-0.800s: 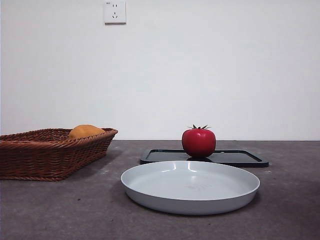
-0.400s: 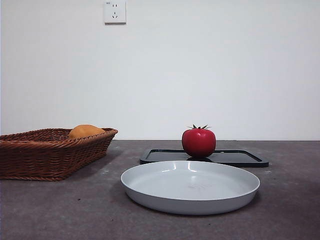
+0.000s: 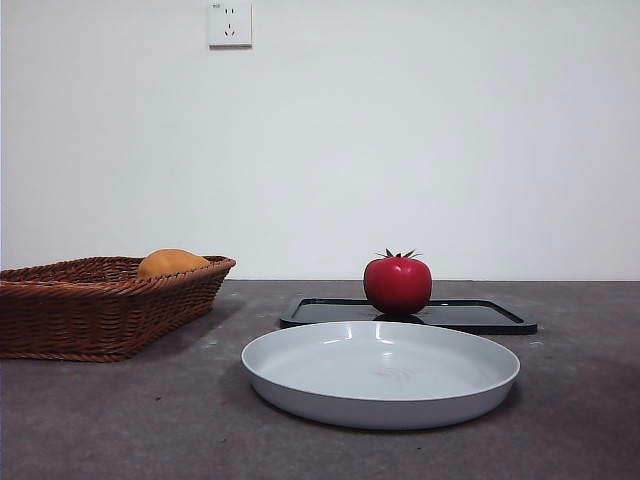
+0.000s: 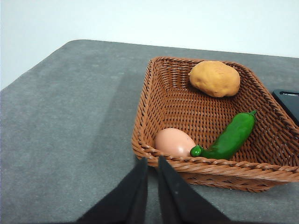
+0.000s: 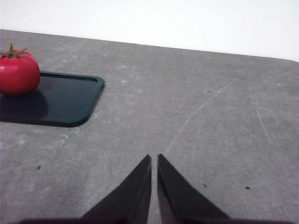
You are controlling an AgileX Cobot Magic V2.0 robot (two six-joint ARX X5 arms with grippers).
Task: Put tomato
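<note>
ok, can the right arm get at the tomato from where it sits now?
Probably yes. The tomato stands exposed on the black tray, nothing over or against it, only bare table between it and the right gripper, whose jaws are shut and need opening first.

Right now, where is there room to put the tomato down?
The grey plate is bare, and so is most of the black tray beside the tomato. The basket is crowded: potato, pepper, egg.

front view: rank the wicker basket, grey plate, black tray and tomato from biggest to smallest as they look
1. Grey plate, widest, though it lies nearest the camera.
2. Black tray and wicker basket: similar width; the basket is cut off at the picture's edge, so unranked.
3. Tomato, smallest; it stands on the tray.
</note>
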